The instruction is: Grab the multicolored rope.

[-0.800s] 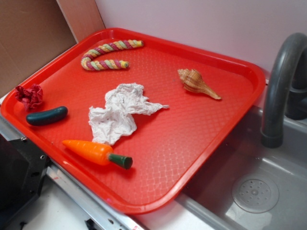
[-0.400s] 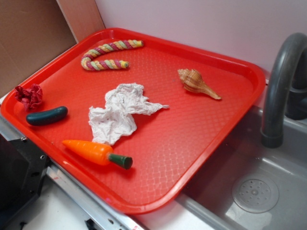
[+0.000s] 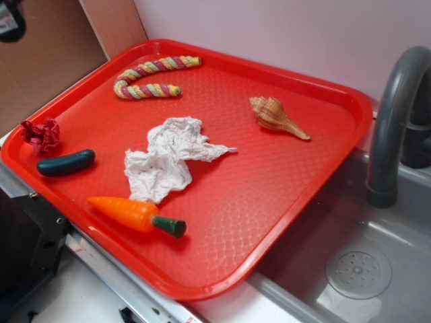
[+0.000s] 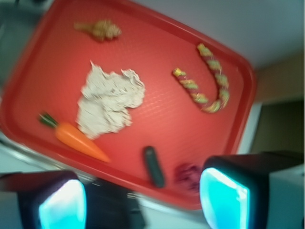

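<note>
The multicolored rope [image 3: 149, 78] lies bent in a U at the far left corner of the red tray [image 3: 269, 202]; pink, yellow and pale green stripes twist along it. In the wrist view the rope [image 4: 205, 81] shows at upper right, far from my gripper [image 4: 143, 202]. The gripper hangs high over the tray's near edge, open, its two cyan pads [image 4: 224, 198] wide apart with nothing between them. In the exterior view only a dark bit of the arm [image 3: 10, 17] shows at the top left corner.
On the tray lie a white paper wad [image 3: 168, 158], a carrot [image 3: 135, 214], a dark green cucumber [image 3: 66, 163], a small red fabric wad [image 3: 42, 134] and a seashell [image 3: 276, 116]. A grey sink [image 3: 363, 269] with a faucet [image 3: 394, 121] stands to the right.
A dark part of the arm has come into the exterior view at the top left corner. Nothing on the tray has moved.
</note>
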`<state>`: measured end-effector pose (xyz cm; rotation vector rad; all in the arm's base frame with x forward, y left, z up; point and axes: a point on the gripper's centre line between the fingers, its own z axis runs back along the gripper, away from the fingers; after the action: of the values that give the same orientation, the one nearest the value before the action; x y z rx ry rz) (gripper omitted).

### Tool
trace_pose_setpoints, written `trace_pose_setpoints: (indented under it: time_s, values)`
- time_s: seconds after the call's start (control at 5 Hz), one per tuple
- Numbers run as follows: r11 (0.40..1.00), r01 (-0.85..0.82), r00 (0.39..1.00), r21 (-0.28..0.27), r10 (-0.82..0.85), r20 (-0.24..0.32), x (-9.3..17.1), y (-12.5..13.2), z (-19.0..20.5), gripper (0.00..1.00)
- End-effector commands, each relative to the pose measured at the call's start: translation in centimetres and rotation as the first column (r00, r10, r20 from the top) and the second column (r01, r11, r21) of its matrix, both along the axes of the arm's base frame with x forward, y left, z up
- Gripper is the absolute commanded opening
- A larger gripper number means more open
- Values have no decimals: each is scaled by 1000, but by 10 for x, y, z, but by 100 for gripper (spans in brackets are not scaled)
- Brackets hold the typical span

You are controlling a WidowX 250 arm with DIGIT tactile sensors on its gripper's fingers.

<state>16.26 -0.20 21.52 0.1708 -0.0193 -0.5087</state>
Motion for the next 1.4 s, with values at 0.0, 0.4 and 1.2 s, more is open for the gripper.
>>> trace_pose_setpoints:
  time_s: [0.0,0.4,1.2]
  values:
    - [952,252,963,172,-230,-140,33,38,-39,100]
    - [912,386,895,140,-333,-298,85,57,-106,100]
    - [881,462,794,104,-358,-491,110,71,-184,100]
